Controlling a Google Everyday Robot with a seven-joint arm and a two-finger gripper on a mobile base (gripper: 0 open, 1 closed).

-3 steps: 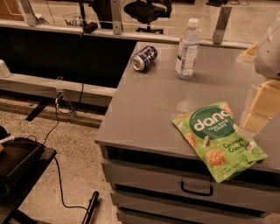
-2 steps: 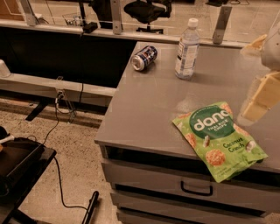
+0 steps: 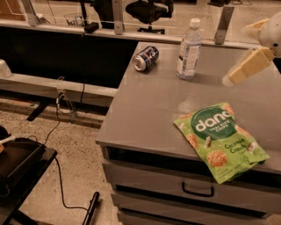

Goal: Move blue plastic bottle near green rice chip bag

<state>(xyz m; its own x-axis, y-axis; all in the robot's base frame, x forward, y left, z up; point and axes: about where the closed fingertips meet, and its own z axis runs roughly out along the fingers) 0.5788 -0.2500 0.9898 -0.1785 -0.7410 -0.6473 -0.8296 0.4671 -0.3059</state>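
Camera view, nearest things first: below the front edge of the tabletop (image 3: 149,114) you have a stack of drawers, the upper one with a dark handle (image 3: 197,190). To the left the tabletop ends in a straight side edge with open floor (image 3: 74,154) beyond it.

The green rice chip bag (image 3: 219,140) lies flat at the front edge, nearer you than the claw and slightly to its left, with its lower corner hanging just past the edge. The gray surface left of the bag is bare all the way to the side edge, and a bare strip also separates the bag from the claw.

The claw (image 3: 246,67) hangs above the right part of the tabletop, slanting down toward the left, touching nothing; it is open.

The blue plastic bottle (image 3: 189,48) stands upright to the claw's left and a little beyond it, well apart from the bag, with bare surface between it and the claw. Farther left of the claw, a blue-and-silver can (image 3: 145,58) lies on its side close to the side edge.

Past the far edge you see a black office chair (image 3: 147,11).
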